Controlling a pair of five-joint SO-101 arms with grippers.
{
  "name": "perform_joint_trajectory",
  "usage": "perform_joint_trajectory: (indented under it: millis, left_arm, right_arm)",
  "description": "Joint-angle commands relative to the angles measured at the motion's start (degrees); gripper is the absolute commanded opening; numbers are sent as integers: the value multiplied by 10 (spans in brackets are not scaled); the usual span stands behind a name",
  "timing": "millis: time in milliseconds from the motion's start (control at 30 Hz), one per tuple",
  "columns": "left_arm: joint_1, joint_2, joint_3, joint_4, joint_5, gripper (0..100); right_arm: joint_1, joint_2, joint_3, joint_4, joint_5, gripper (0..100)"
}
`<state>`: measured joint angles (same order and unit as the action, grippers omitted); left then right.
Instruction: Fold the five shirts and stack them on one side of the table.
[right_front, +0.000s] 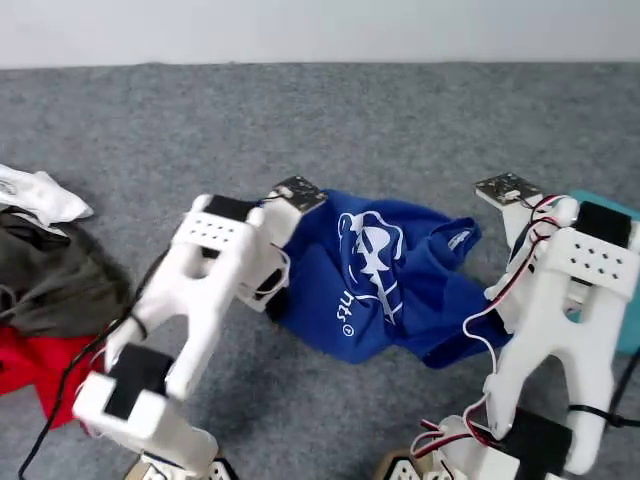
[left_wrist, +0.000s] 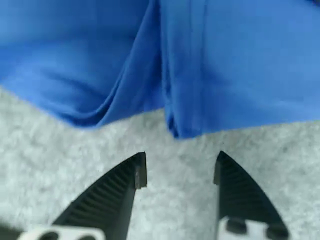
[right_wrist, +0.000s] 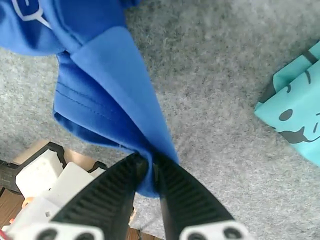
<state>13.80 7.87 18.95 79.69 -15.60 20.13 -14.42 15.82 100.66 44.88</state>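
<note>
The blue shirt (right_front: 385, 275) lies crumpled in the middle of the grey table (right_front: 400, 120), printed side up, with an arm on either side of it. The right gripper (right_wrist: 150, 165) is clamped on a bunched edge of the blue shirt, and the cloth hangs from its tips in a soft fold. Across the way, the left gripper (left_wrist: 181, 169) hovers low over the bare table with its jaws spread wide and nothing between them, and a hemmed edge of the shirt sits just ahead of it. This is light, floppy cotton, so I expect it to sag and crease wherever it is lifted and to slide easily over the felt. The safest hold looks like a stitched hem or corner, where the doubled cloth gives the tips something to bite. A folded teal shirt (right_wrist: 295, 107) waits near the right arm. Well apart on the other side lie a white shirt (right_front: 35, 195), a grey shirt (right_front: 55, 285) and a red shirt (right_front: 40, 365), heaped together and not yet folded.
</note>
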Motion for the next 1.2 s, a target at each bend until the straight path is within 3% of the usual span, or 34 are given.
perform_joint_trajectory:
  millis: [0, 267, 367, 700, 933, 1167]
  left_arm:
    - [19, 33, -51, -4, -4, 225]
    - [23, 129, -87, -40, -2, 222]
    - [24, 161, -128, -17, -1, 216]
    - [93, 194, -155, 21, 4, 16]
    - [97, 119, -156, 76, 4, 15]
    - [54, -54, -157, 109, 2, 14]
  right_arm:
    - [7, -28, -4, 21, -6, 9]
    - [7, -28, -4, 21, -6, 9]
    - [7, -28, -4, 21, -6, 9]
    - [10, -28, -4, 21, -7, 9]
    - [11, -29, -6, 21, -7, 9]
    - [11, -61, -37, 21, -7, 9]
